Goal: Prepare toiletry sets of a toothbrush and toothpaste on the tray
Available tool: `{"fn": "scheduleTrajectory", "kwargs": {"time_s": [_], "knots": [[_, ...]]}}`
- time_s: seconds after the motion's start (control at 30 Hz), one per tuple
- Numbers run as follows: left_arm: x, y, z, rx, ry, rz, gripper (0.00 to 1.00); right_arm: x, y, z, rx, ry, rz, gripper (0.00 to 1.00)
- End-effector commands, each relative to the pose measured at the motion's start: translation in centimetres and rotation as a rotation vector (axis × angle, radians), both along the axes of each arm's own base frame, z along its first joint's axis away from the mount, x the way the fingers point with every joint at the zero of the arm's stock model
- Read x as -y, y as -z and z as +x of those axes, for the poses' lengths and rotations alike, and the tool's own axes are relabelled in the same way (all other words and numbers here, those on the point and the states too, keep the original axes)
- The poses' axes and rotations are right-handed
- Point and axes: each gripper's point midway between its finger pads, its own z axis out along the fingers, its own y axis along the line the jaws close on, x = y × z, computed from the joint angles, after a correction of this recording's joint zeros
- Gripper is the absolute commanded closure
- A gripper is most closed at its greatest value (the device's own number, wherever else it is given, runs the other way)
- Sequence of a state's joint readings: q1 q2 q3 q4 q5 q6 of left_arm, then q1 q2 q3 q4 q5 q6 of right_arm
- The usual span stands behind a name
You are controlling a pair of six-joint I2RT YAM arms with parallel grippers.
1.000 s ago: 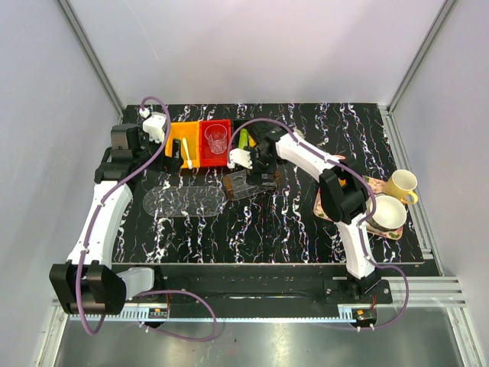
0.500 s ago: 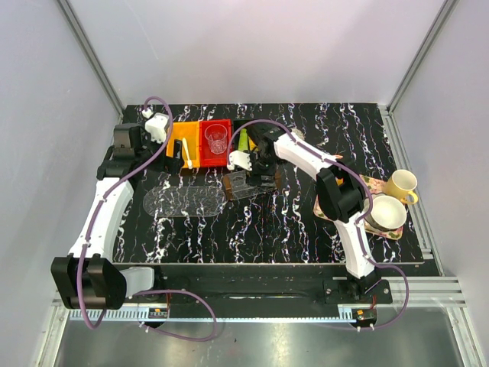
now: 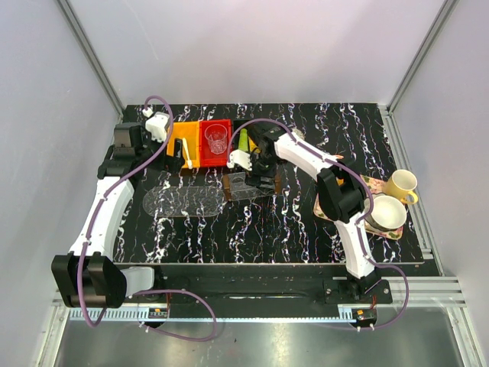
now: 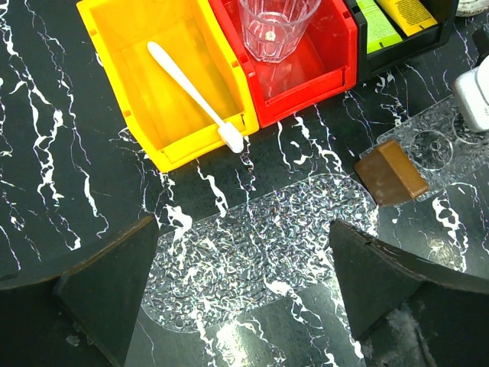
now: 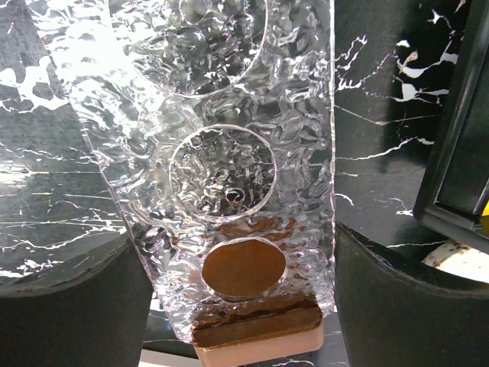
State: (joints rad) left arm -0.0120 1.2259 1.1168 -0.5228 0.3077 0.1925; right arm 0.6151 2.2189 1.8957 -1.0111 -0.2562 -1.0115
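Note:
The white toothbrush [image 4: 191, 92] lies in the yellow bin [image 4: 130, 69], also seen from above [image 3: 186, 153]. The green toothpaste tube [image 4: 374, 23] and the yellow tube [image 4: 412, 11] lie in a black bin; from above I see the green one [image 3: 243, 140]. The clear textured tray [image 4: 260, 245] lies flat on the table [image 3: 183, 202]. My left gripper [image 4: 244, 306] is open and empty above the yellow bin's front left corner. My right gripper [image 5: 241, 306] is open, its jaws either side of a clear holder [image 5: 229, 176] with a brown base [image 5: 256, 329].
A red bin [image 4: 336, 69] holds a clear glass [image 4: 276, 27]. The holder's brown base also shows by the tray's end [image 4: 391, 172]. At the right a patterned plate [image 3: 325, 206] carries a yellow mug [image 3: 401, 185] and a white cup [image 3: 386, 214].
My right gripper has shifted slightly over the clear holder, which now lies a little more level. My left arm has barely moved.

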Motion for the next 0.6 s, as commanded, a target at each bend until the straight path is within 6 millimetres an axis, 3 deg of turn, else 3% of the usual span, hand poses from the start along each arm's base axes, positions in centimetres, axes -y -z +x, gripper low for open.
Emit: {"fn": "scheduleTrajectory", "kwargs": {"time_s": [0.0, 0.3, 0.57], "knots": [[-0.1, -1.5, 0.6, 0.067, 0.002, -0.003, 0.01, -0.4, -3.9, -1.0, 0.011, 0.036, 0.062, 0.58], [-1.2, -0.4, 0.2, 0.036, -0.066, 0.015, 0.01, -0.8, -7.1, -0.4, 0.080, 0.119, 0.123, 0.76], [-5.6, 2.5, -1.1, -0.047, -0.174, 0.009, 0.01, -2.3, -9.1, -0.6, 0.164, 0.160, 0.169, 0.88]]}}
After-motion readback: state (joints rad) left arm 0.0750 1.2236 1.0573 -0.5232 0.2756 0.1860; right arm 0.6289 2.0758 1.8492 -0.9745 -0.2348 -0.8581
